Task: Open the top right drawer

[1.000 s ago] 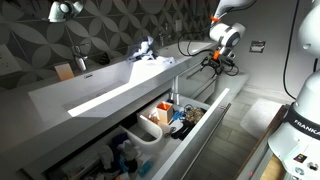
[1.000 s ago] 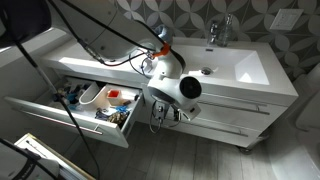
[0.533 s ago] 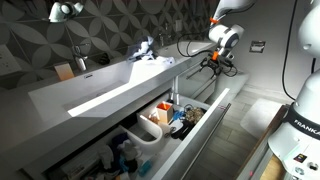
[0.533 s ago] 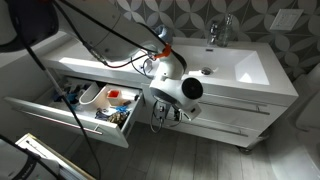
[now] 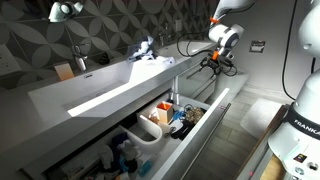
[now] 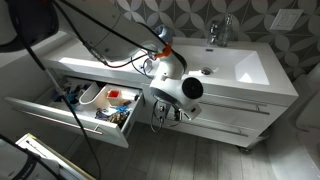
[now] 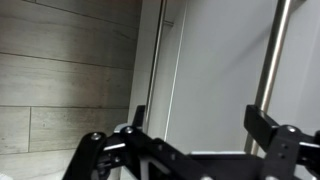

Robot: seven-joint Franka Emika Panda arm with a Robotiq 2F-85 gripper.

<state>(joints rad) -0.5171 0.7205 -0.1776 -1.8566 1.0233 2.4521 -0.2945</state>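
The top right drawer [image 6: 238, 98] is the upper light-grey front under the sink, and it looks shut. My gripper [image 6: 163, 114] hangs in front of the vanity, at that front's left end, and also shows in an exterior view [image 5: 214, 63] by the counter's far end. In the wrist view my gripper [image 7: 200, 125] is open, its two black fingertips [image 7: 262, 120] wide apart with nothing between them. Behind them is a flat grey drawer front [image 7: 215, 70] between two chrome bars [image 7: 275, 45].
A deeper drawer [image 6: 60, 112] on the left stands pulled out, with a white bin [image 6: 118, 98] and bottles in it; it shows in both exterior views [image 5: 205, 118]. A white basin [image 6: 245, 66] with a tap sits on the counter. Wood-look floor [image 7: 60, 80] lies below.
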